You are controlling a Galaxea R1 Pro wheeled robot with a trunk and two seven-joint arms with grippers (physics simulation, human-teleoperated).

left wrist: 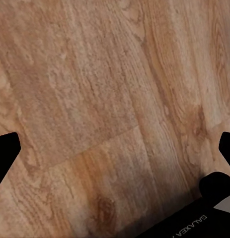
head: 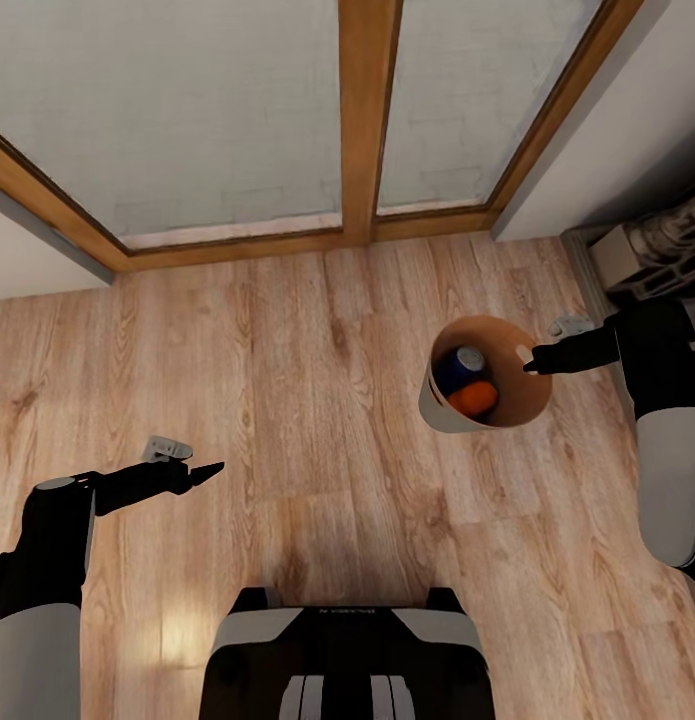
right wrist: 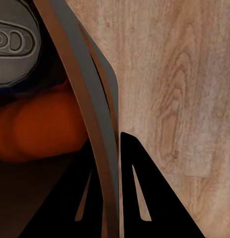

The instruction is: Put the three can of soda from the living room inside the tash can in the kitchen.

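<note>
Right gripper (head: 528, 360) clamped on tash can (head: 442, 412) rim; blue (head: 460, 366), orange (head: 473, 399) cans inside.

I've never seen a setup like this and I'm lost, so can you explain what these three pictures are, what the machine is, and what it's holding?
It is a simulated two-armed robot on wheels. The large picture looks down from its head over a wood floor toward glass doors. The other two come from cameras by each claw. The right claw pinches the rim of a small bucket, the trash can, holding it above the floor. Inside lie a blue soda can and an orange soda can. The left claw carries nothing.
</note>
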